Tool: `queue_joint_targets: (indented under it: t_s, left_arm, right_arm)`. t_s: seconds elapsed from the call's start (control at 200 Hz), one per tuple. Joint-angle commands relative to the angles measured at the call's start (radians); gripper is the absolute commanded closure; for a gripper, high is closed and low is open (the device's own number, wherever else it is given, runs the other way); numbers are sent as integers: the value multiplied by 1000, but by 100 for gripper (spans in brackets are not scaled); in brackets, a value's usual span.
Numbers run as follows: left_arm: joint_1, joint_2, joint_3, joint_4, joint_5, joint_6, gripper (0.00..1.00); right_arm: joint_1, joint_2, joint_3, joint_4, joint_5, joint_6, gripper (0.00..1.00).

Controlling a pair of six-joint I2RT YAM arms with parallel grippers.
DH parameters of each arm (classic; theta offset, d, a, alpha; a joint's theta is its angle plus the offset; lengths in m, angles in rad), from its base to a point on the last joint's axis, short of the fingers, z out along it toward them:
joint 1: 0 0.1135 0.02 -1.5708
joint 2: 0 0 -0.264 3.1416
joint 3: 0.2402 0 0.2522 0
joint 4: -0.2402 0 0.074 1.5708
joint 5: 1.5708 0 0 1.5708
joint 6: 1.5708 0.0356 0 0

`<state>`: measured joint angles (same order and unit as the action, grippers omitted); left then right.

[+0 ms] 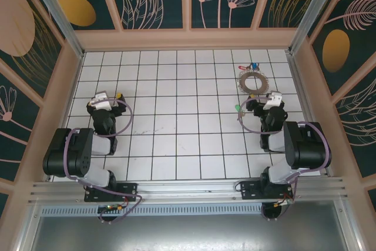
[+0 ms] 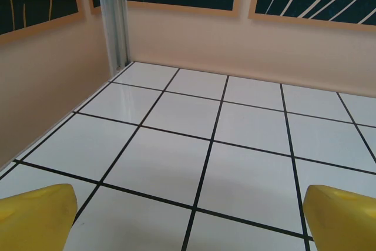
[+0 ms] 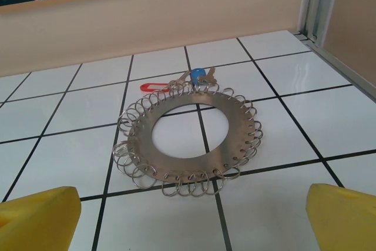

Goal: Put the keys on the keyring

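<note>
The keyring (image 3: 236,138) is laid flat far right on the desk (image 1: 176,86), with the right jaws spread wide and empty, seemingly aimed at it for a pick. The left jaws are likewise wide, parked left. A flat silvery band edged with wire loops is seen, keys (image 3: 197,75) bunched at its far rim.

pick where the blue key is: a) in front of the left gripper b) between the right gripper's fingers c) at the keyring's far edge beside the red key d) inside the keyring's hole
c: the right wrist view shows the blue key lying at the far edge of the keyring, beside the red key.
</note>
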<state>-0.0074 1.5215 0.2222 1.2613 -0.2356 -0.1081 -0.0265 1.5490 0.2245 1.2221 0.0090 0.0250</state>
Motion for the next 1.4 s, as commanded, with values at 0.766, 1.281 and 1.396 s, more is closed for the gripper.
queue_joint_targets:
  t_s: [0.766, 1.281, 1.396]
  left_arm:
    - [-6, -3, -3, 43, 12, 8, 1]
    - [-6, -327, 94, -349, 33, -33, 1]
    - [-6, -482, 249, -687, 36, -143, 1]
  right_arm:
    - [-5, -9, 12, 19, -15, -8, 1]
    - [-16, -280, 75, -251, -23, 3, 1]
    - [-24, -384, 203, -513, 18, 105, 1]
